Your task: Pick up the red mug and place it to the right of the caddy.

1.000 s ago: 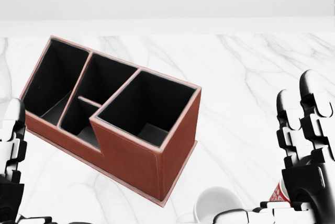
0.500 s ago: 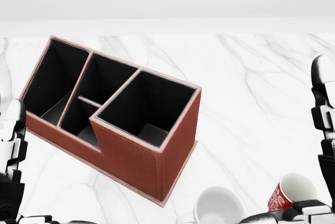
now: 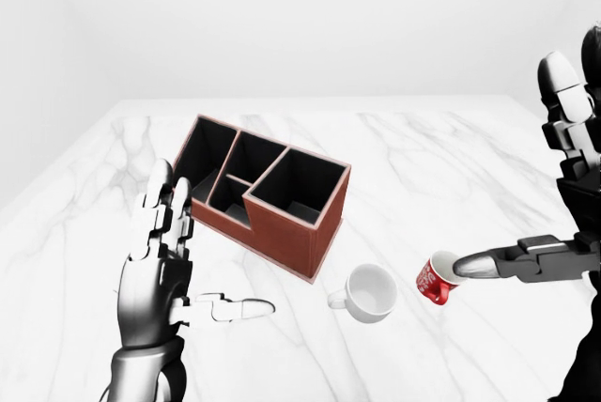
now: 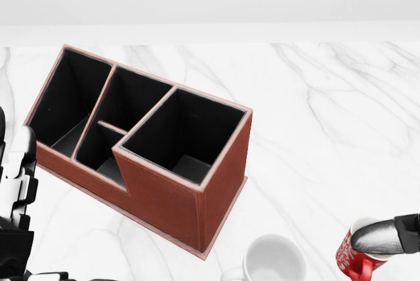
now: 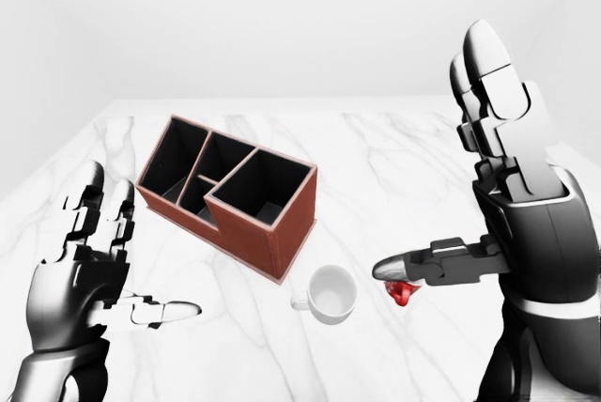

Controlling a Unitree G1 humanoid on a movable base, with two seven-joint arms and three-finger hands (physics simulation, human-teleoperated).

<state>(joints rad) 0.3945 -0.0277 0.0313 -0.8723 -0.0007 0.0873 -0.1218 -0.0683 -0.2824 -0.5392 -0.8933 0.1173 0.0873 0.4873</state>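
The red mug [image 3: 435, 282] stands upright on the marble table, to the lower right of the brown leather caddy [image 3: 268, 197] in the left-eye view. Its mouth faces up. My right hand [image 3: 518, 177] is open, with the fingers [image 3: 563, 106] straight up. Its thumb [image 3: 481, 263] stretches left, and the tip sits over the mug's mouth; whether it touches is unclear. In the head view the thumb [image 4: 384, 236] covers the top of the red mug [image 4: 354, 262]. My left hand [image 3: 214, 239] is open and holds nothing, left of the caddy.
A white mug [image 3: 368, 291] stands upright between the caddy and the red mug, its handle pointing left. The caddy has several open, empty compartments. The marble table [image 3: 441, 158] runs to a far edge against a white wall.
In the head view my right hand has slid right and its upright fingers have left the picture; only the thumb remains, now over the red mug's mouth. The left hand shifted slightly right.
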